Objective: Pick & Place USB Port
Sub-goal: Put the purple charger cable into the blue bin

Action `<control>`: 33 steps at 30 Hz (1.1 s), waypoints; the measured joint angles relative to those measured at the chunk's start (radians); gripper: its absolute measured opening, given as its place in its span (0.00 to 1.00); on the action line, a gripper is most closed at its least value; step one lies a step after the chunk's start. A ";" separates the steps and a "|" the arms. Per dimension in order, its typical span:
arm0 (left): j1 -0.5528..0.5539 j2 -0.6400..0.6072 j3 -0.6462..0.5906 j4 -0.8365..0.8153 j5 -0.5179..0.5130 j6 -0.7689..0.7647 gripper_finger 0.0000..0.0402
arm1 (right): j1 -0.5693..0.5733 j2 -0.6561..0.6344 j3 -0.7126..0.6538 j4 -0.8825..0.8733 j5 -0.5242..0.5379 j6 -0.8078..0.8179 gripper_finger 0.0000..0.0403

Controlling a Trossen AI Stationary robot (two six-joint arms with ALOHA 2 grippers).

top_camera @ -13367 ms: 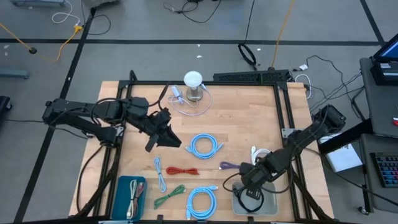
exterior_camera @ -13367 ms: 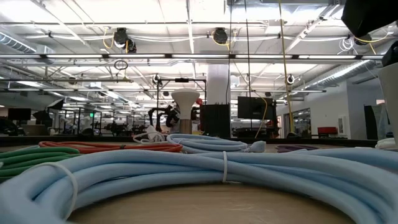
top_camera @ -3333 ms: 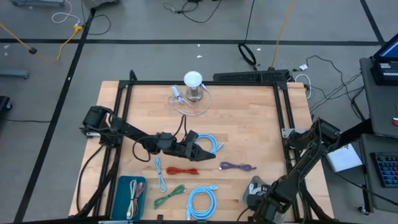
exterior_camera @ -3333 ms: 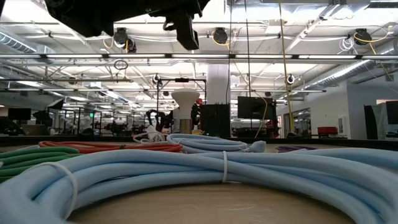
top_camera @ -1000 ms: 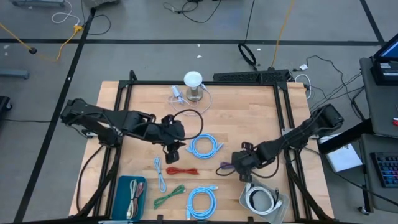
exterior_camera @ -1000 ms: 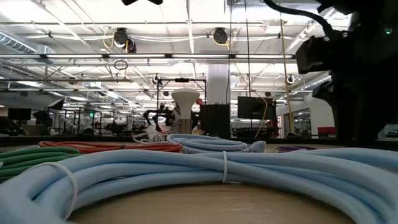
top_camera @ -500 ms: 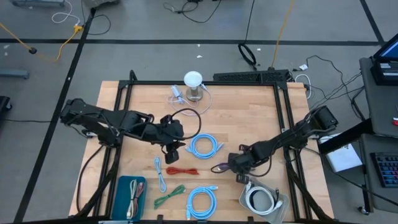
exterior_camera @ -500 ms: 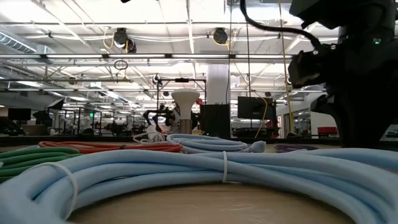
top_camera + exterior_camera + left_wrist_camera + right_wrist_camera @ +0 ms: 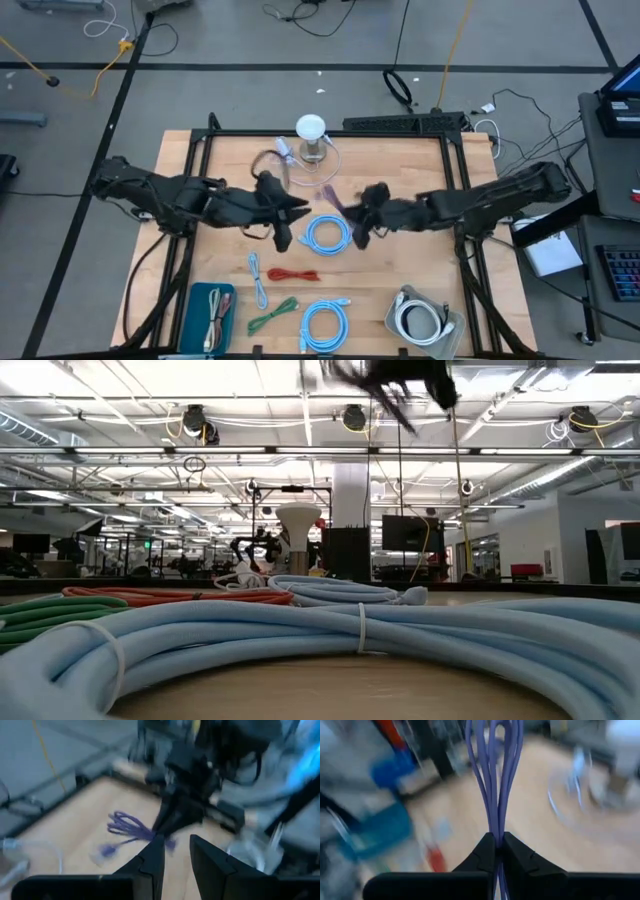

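While the right gripper (image 9: 352,213) at frame centre clamps the purple cable (image 9: 495,780), the left gripper (image 9: 296,210) faces it; its fingers stand slightly apart.

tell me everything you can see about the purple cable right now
The purple cable is a thin, flexible cord bundled into several parallel loops. It is off the wooden table, pinched in the shut right end effector, whose fingers close on the bunched strands. In the left wrist view its loops and a connector end trail loose beyond the grip. It hangs over the table's middle, near a light blue coil, with the left end effector close by.
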State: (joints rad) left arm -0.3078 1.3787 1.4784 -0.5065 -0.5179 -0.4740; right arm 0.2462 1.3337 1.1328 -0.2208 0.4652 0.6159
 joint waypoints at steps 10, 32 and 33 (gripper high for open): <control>-0.024 -0.062 -0.120 0.424 -0.078 0.087 0.23 | 0.031 -0.027 0.053 0.446 0.243 -0.160 0.02; 0.236 -0.066 -0.340 0.847 0.501 -0.141 0.59 | 0.079 -0.009 0.051 0.641 0.148 -0.114 0.02; 0.236 -0.064 -0.341 0.846 0.502 -0.138 0.60 | 0.077 -0.005 0.051 0.643 0.130 -0.104 0.02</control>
State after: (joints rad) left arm -0.0718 1.3151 1.1372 0.3392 -0.0163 -0.6122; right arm 0.3230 1.3283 1.1835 0.4224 0.5956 0.5122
